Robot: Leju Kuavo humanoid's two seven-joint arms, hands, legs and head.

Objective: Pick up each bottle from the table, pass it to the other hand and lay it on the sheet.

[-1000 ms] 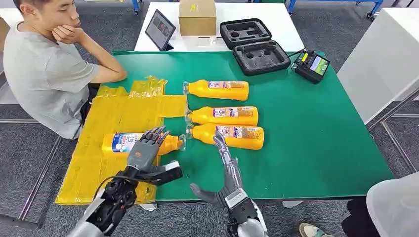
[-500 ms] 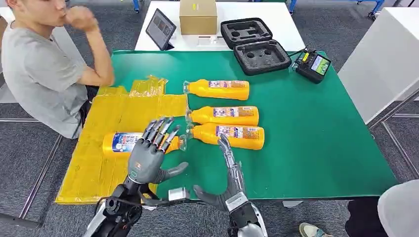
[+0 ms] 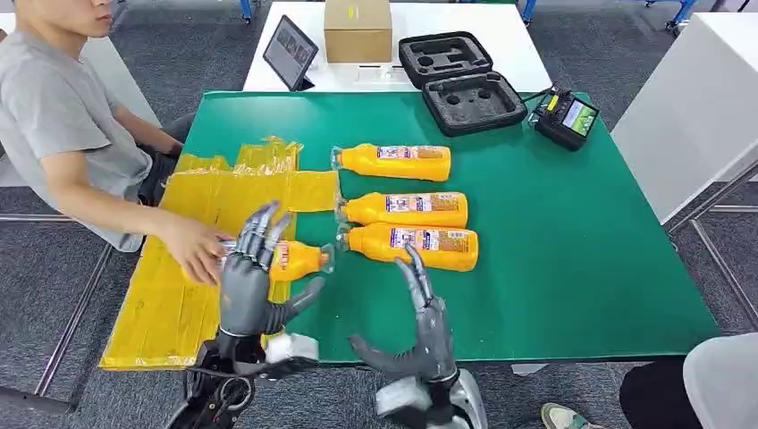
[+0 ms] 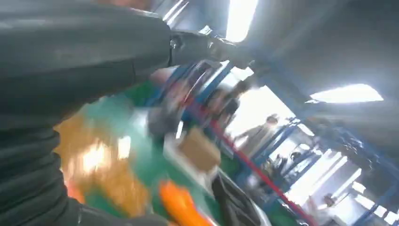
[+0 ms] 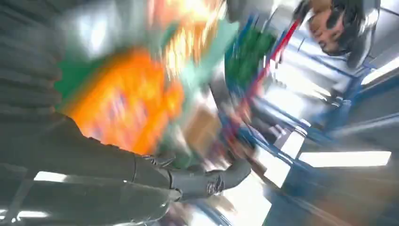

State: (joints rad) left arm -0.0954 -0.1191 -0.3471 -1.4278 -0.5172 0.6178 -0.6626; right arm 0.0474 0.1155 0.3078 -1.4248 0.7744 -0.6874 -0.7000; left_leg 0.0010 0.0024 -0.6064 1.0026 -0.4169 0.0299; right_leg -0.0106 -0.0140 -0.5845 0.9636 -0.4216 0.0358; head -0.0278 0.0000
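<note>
Currently both hands empty, fingers spread: left hand (image 3: 250, 288) over sheet (image 3: 170, 304), right hand (image 3: 427, 323) near closest bottle (image 3: 420, 246). One bottle (image 3: 290, 260) on sheet, person's hand (image 3: 197, 248) touching it. Next: right hand should grip closest bottle mid-body. Green table (image 3: 581, 250), grey floor.
</note>
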